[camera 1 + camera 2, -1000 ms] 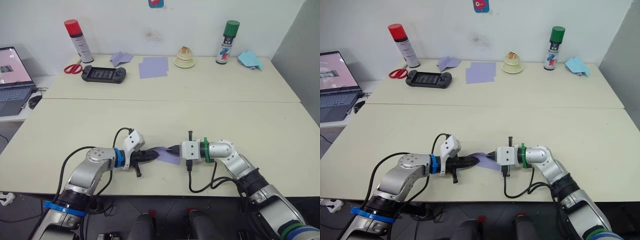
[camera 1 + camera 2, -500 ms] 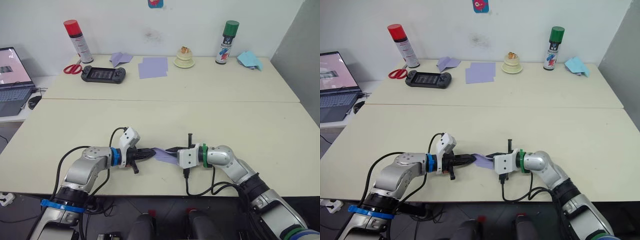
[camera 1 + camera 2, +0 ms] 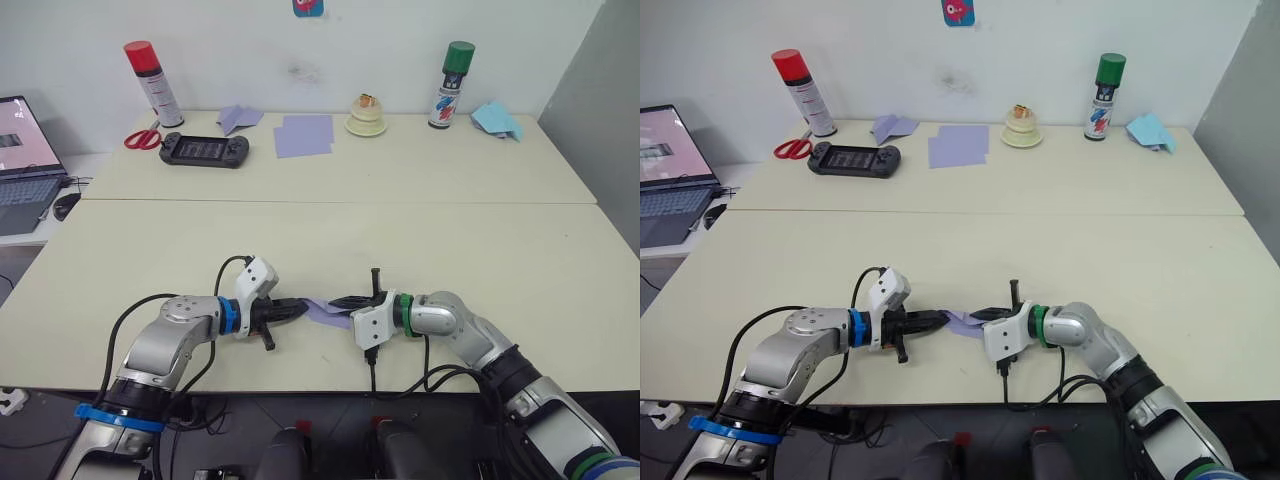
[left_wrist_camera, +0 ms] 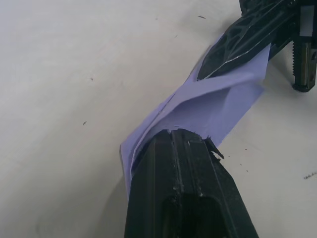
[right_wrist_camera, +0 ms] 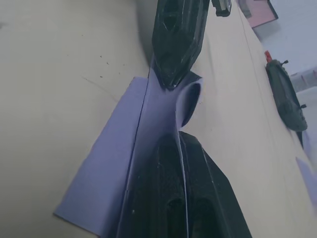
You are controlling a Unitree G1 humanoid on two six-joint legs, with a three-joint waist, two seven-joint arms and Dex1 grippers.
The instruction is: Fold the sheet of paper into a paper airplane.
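Cream table (image 3: pixel 480 250), left gripper (image 3: pixel 303 306) and right gripper (image 3: pixel 337 301) both clamped on partly folded sheet of paper (image 3: pixel 324 312), crease visible at wrist

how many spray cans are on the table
2. The red-capped spray can stands at the far left of the far table by the wall, behind the scissors. The green-capped spray can stands far right, beside the light-blue folded paper. None looks hidden.

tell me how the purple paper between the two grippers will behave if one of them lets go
Probably floppy: the purple paper already curls and bows between the left gripper and the right gripper, both shut on it. It looks thin and light, so a freed end would likely droop to the table. The folded layers may hold a crease but could spring open.
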